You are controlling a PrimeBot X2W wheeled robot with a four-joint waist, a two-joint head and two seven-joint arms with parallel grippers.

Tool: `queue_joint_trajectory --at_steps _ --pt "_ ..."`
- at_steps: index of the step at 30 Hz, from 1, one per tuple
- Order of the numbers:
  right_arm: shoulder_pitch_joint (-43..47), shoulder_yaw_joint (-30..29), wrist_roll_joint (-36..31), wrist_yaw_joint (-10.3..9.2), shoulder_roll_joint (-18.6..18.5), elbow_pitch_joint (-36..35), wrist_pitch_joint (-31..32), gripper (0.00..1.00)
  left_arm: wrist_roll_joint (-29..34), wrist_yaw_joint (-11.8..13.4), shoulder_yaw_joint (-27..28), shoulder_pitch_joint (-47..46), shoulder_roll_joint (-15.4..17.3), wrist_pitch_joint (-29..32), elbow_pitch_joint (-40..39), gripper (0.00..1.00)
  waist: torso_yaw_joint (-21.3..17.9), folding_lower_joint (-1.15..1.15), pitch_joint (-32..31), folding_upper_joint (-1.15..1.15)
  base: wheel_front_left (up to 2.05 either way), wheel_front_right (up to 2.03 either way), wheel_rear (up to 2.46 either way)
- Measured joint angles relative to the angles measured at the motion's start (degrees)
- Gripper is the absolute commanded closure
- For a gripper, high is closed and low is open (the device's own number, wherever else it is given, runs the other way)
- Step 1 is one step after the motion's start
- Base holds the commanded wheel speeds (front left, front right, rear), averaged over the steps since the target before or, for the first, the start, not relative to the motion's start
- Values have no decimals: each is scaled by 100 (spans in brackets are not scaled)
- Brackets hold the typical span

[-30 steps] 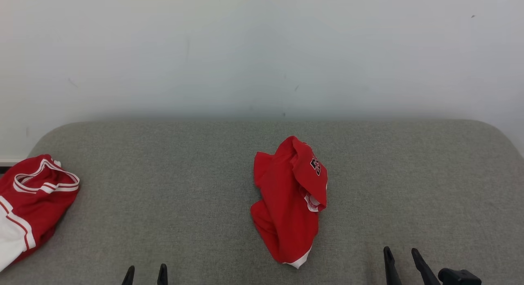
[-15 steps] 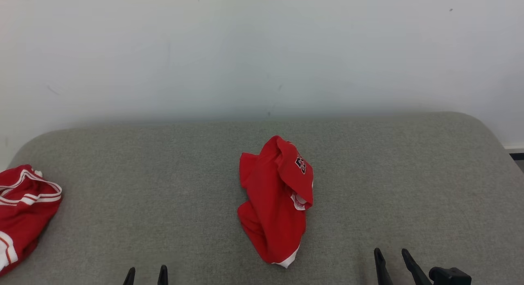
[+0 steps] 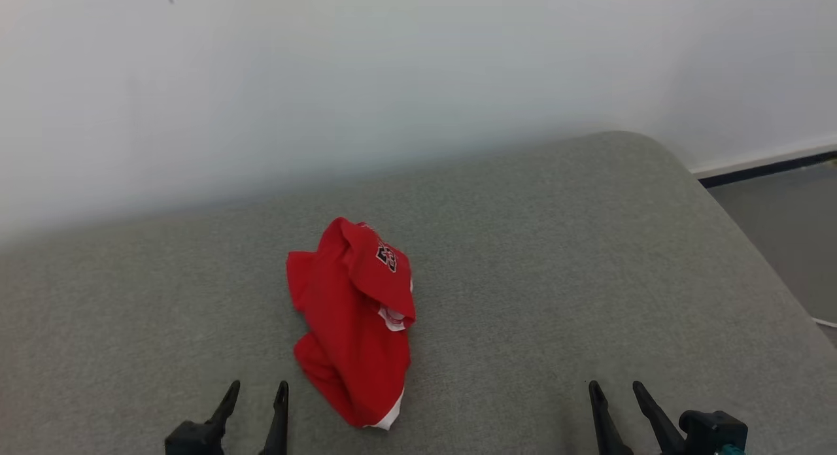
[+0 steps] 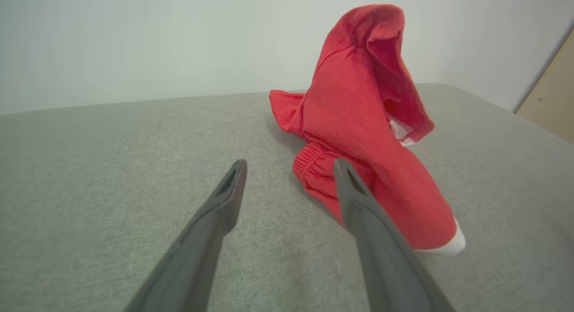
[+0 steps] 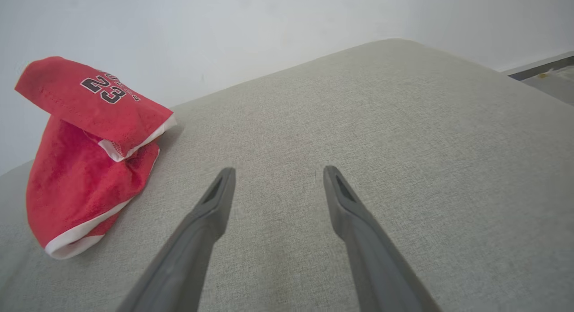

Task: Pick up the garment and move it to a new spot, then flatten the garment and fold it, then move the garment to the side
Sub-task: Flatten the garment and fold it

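Near left: left pincer [image 3: 259, 384], spread wide, empty. Just right of it: crumpled red garment [image 3: 356, 331] (number 23 on its top fold), heaped on the grey surface [image 3: 556, 259], left of middle. Near right: right pincer [image 3: 615, 386], likewise wide and empty, well apart from the garment.

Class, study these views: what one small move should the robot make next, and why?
Probably ease the left gripper forward and slightly right, onto the red garment. It is open, empty and the nearer gripper, and the garment lies bunched on the grey cushion, not yet picked up.
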Motion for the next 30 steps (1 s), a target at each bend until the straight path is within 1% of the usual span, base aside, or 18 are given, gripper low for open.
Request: queue_joint_trajectory --at_steps 3,7,10,15,19,20,21,22,26,30 --pt "-23 12 9 0 0 -42 -2 0 1 4 -1 -441 133 99 481 0 -268 0 81 0 0 0 0" --pt "-32 -10 60 0 -2 -40 -14 0 190 243 -22 -909 305 346 1061 0 -586 0 211 1 0 0 0" --pt "-47 19 82 0 0 -25 -34 0 208 235 -73 -1211 380 499 1412 0 -773 0 331 1 0 0 0" --pt "-143 23 133 0 -2 23 -105 0 233 198 -151 -1596 454 840 1920 0 -946 1 562 1 0 0 0" --pt "-168 49 174 0 -2 100 -140 0 149 337 -67 -1780 482 1063 2290 0 -1016 0 682 1 0 0 0" --pt "-186 62 177 0 0 113 -149 0 122 365 -47 -1825 471 1084 2342 4 -1026 0 697 1 0 0 0" --pt "-205 70 177 0 0 123 -155 0 108 390 -35 -1863 464 1078 2377 63 -1031 0 704 1 0 0 0" --pt "-226 74 177 0 1 133 -159 0 86 390 -13 -1897 450 1039 2413 100 -1028 1 703 1 0 0 0" --pt "-241 70 177 0 0 177 -165 0 -12 387 3 -1997 383 911 2514 100 -994 0 667 1 0 0 0" --pt "-248 73 177 0 0 203 -181 0 -26 398 -57 -2170 277 571 2423 100 -953 -1 611 1 0 0 0"
